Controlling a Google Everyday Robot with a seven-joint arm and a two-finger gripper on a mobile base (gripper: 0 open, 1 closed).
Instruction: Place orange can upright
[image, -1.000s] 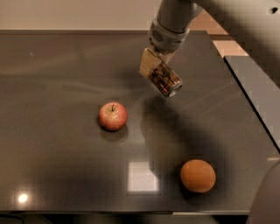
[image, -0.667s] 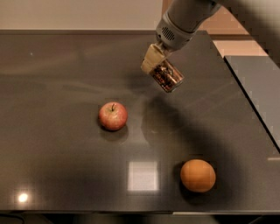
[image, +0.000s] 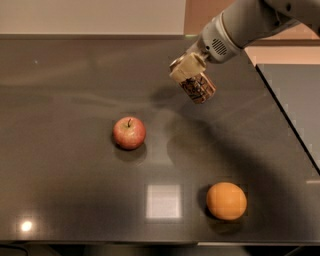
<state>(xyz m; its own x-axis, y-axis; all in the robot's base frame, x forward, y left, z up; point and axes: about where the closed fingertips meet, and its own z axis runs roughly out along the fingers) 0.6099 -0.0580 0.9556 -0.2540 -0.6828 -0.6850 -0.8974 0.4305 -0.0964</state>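
Observation:
The orange can (image: 198, 88) is brownish-orange with dark markings. It hangs tilted in the air above the back right part of the dark table (image: 65, 100). My gripper (image: 187, 71) comes in from the upper right and is shut on the can's upper end, with its tan fingers (image: 181, 67) clamping it. The can's lower end points down and to the right, clear of the tabletop.
A red apple (image: 129, 133) sits left of centre. A round orange fruit (image: 226, 200) lies near the front right. The table's right edge runs diagonally at far right, beside a grey surface (image: 295, 95). A bright light reflection (image: 163, 201) shows on the front of the table.
The gripper with the can has moved slightly up and to the right, and the arm has swung lower, reaching in from the right. The apple and the orange fruit have not moved.

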